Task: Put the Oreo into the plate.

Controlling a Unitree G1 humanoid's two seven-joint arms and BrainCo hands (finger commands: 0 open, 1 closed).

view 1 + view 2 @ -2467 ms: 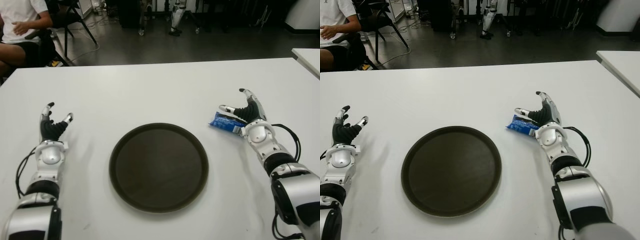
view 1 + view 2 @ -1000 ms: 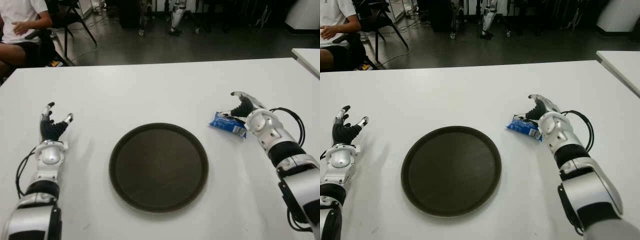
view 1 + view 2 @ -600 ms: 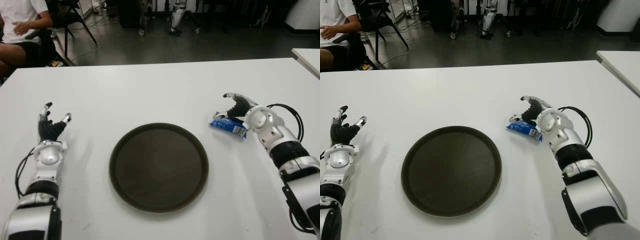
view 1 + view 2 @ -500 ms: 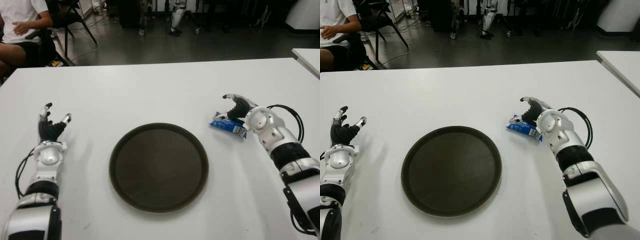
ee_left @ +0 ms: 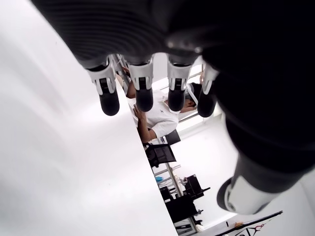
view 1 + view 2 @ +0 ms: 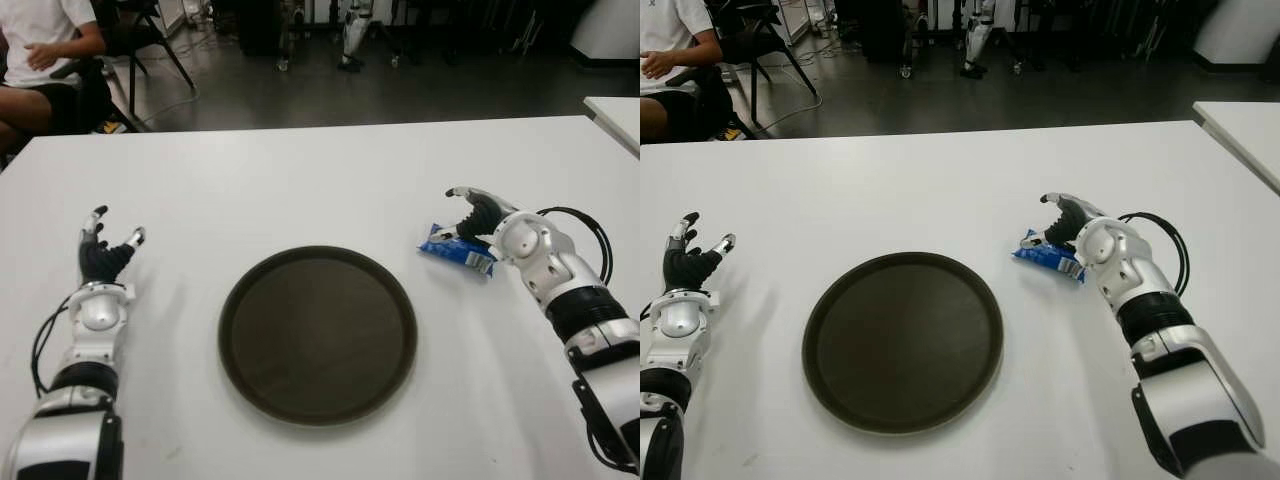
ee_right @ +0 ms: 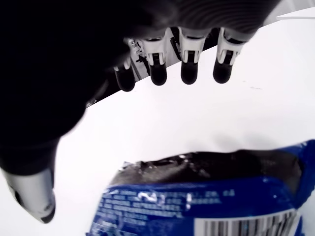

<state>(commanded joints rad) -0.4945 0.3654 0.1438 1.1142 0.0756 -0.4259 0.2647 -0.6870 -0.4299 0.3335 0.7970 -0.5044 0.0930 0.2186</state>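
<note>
In the eye views, the right hand (image 6: 478, 215) has turned over since 2.5 seconds ago and now arches above the blue Oreo pack (image 6: 455, 247), which lies on the white table (image 6: 300, 190) just right of the dark plate (image 6: 317, 335); the plate holds nothing, and the left hand (image 6: 102, 255) shows well left of it. In the left wrist view, the left hand's fingers (image 5: 109, 96) are relaxed and hold nothing. In the right wrist view, the right hand's fingers (image 7: 189, 64) are spread above the pack (image 7: 206, 196) and do not grasp it.
</note>
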